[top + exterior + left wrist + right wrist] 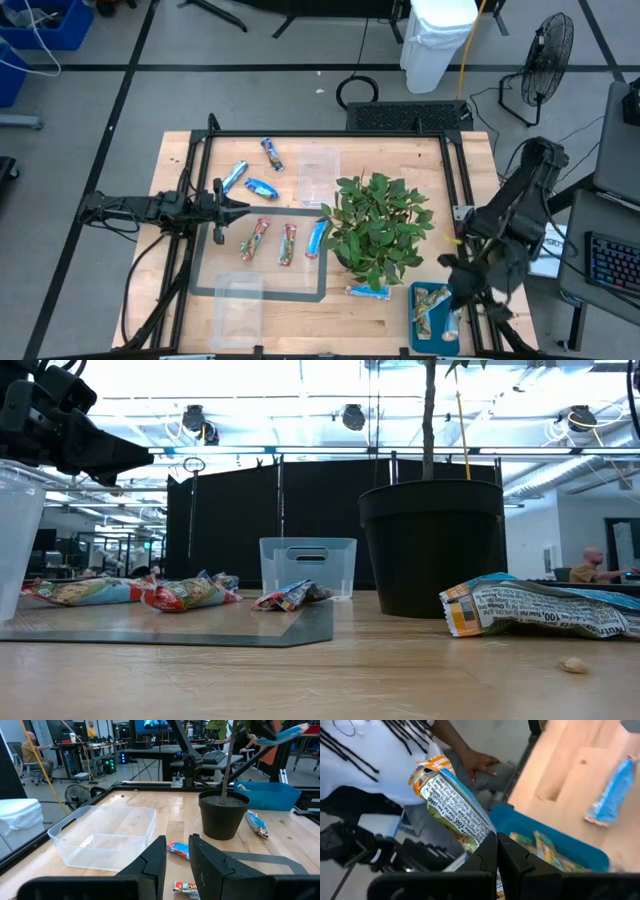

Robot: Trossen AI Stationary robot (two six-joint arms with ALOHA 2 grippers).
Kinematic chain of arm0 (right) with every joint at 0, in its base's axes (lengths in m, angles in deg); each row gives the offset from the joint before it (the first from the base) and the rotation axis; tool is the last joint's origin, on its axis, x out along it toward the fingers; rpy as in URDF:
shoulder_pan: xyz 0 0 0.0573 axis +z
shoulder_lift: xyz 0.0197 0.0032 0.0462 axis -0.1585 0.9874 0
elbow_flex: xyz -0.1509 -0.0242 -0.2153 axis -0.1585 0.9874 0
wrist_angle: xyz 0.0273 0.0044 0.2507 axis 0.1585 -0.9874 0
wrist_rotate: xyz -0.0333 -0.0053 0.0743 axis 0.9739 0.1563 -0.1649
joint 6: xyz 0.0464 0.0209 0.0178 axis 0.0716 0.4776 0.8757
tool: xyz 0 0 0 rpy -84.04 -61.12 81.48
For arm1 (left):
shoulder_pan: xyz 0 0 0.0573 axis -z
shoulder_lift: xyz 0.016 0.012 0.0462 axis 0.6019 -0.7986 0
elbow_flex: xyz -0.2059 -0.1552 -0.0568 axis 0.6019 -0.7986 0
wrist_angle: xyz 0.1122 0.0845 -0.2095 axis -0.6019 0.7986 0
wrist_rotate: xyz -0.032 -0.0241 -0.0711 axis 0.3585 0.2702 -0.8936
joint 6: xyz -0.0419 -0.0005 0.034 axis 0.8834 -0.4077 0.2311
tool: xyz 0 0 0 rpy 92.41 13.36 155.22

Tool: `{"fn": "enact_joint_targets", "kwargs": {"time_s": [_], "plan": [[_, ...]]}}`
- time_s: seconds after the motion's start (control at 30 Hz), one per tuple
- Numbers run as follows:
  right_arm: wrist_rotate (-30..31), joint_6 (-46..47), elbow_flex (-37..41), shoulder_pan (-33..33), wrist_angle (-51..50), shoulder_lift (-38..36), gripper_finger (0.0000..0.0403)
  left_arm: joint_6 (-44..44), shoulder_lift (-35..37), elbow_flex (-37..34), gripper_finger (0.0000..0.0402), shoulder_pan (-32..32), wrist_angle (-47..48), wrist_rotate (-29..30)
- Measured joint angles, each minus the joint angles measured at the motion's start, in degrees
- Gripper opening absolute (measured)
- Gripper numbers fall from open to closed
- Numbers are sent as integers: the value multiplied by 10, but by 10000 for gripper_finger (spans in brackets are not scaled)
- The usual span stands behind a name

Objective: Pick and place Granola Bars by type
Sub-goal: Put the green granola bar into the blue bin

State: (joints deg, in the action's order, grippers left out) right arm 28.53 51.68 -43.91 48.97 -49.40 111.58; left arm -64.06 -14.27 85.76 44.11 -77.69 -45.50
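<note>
Two arms: left reaches in level from the worktop's left edge; right folds down over the near-right corner.
Left claw (232, 208): fingers nearly together with a slim gap, holding nothing, hovering above the grey mat (205, 285) at its left side.
Right claw (496, 851): pressed tight on a green-and-beige bar (454, 809), pinched at one end, the rest sticking out past the fingertips.
Right claw position: directly above the teal tray (416, 318), bar off the surface.
Tray contents: more green-and-beige bars (547, 854) lying inside.
Mat bars: two red-and-tan bars (253, 240) side by side, one blue bar (316, 238) just beside them toward the plant.
Loose blue bars: three (262, 187) on bare wood behind the mat, near the far tub (318, 175).
Front bar: one blue bar (367, 291) on the wood between the potted plant (378, 225) and the tray.
Near tub (236, 308): clear, sits at the mat's near-left corner.
Person: a hand (479, 761) shows past the worktop edge in the right wrist view.
</note>
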Motion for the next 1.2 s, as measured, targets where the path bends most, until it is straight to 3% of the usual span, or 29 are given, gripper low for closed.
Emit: {"fn": "enact_joint_targets", "kwargs": {"time_s": [0.47,0.73,0.97,1.2], "plan": [[183,110,0,85,36,114,0,0,0,0,88,0,0,0],[182,202,0,90,18,156,0,0,0,0,88,0,0,0],[151,311,0,89,-36,161,0,0,0,0,88,0,0,0],[136,360,0,92,-43,161,0,0,0,0,88,0,0,0]]}}
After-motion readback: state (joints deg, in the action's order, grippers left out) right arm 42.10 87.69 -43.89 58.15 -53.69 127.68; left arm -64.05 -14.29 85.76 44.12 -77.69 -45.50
